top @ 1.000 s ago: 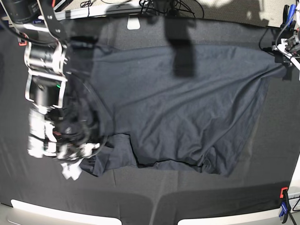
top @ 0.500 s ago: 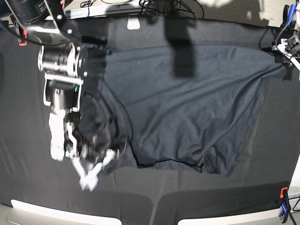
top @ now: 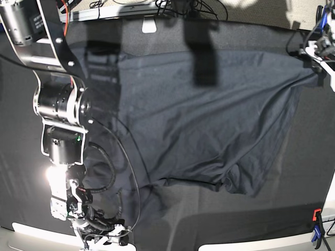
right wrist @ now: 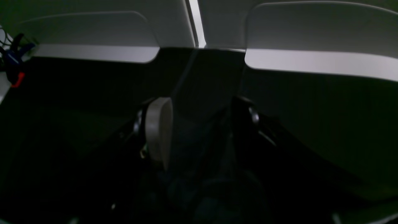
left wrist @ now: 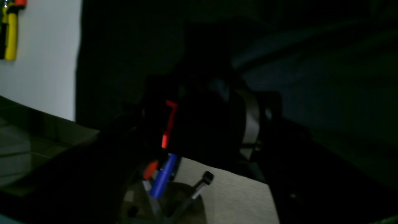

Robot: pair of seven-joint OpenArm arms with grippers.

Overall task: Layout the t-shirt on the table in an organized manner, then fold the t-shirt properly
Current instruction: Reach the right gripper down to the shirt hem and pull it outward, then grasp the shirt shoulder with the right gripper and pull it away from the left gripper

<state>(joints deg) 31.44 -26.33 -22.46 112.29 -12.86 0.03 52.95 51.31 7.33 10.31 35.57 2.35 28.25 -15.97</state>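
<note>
The t-shirt (top: 209,120) lies spread across the middle and right of the table (top: 31,172), on the black cloth, its body mostly flat with diagonal creases. Its lower edge near the front is rumpled, with a bunched fold at the bottom right, and its far right corner stretches out to a point at the table's right edge.

The right gripper (top: 99,238) hangs well above the front left of the table, close to the pale rim, with its arm reaching down the left side over the shirt's left edge. In the right wrist view its jaws stand apart — a pale pad (right wrist: 158,132) on one side, a dark finger (right wrist: 248,116) on the other — with dark cloth visible between them; whether that cloth is the shirt or the tablecloth I cannot tell, and nothing is pinched.

The left gripper (top: 320,49) sits at the far right edge, mostly cut off in the base view. The left wrist view is too dark to show its jaws clearly, but they stand part open. A red and blue clamp (top: 316,230) grips the front right rim.
</note>
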